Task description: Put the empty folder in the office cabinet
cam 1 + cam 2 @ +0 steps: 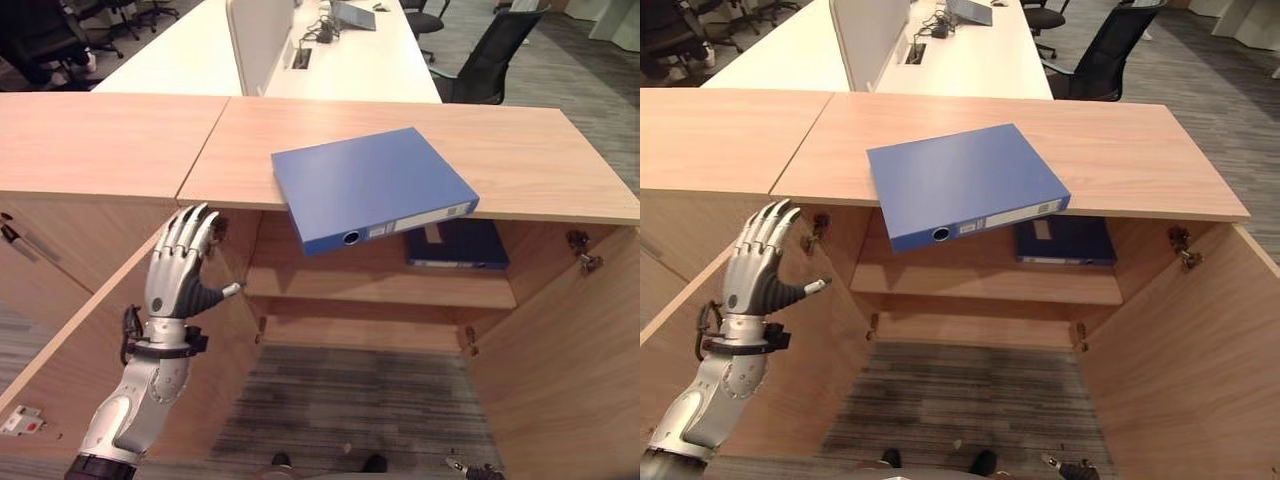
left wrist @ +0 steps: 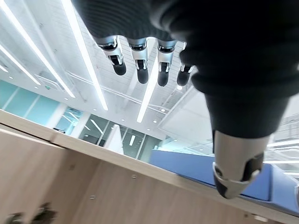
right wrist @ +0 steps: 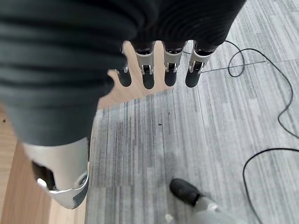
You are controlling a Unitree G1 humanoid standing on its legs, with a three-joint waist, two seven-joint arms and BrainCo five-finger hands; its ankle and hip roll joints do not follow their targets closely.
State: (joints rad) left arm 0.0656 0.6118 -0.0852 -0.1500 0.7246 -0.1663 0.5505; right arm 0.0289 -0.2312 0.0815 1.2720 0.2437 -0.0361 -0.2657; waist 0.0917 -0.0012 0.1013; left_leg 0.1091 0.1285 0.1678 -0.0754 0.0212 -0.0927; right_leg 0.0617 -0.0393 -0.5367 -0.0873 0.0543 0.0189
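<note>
A low wooden office cabinet [image 1: 400, 150] stands open, seen from above and in front. Its two doors are swung outward toward the viewer, the left door [image 1: 90, 330] and the right door [image 1: 570, 350] framing the opening.

At the left, the robot's left hand [image 1: 178, 275] is raised in front of the inner face of the left door, near its hinge side. Its fingers [image 1: 190, 230] are straight and spread, pointing upward, with the thumb held out to the side; the hand holds nothing. From the wrist camera, the same fingers [image 2: 140, 65] point up at ceiling lights.

In the middle, the blue folder [image 1: 370, 185] lies flat on the cabinet's wooden top, turned at an angle. Its spine faces forward and juts out over the front edge above the opening. The spine carries a pale label and a round finger hole. No hand touches it.

Inside the cabinet, a wooden shelf [image 1: 380, 285] runs across. Toward the right on it lies a second, darker blue folder [image 1: 460, 245], flat, partly hidden below the cabinet top.

Beyond the cabinet is a long white desk [image 1: 350, 60], with a black office chair [image 1: 490, 55] to its right.

The right hand [image 3: 70, 102] hangs above grey striped carpet [image 3: 187, 140], its fingers [image 3: 170, 70] straight and holding nothing.
</note>
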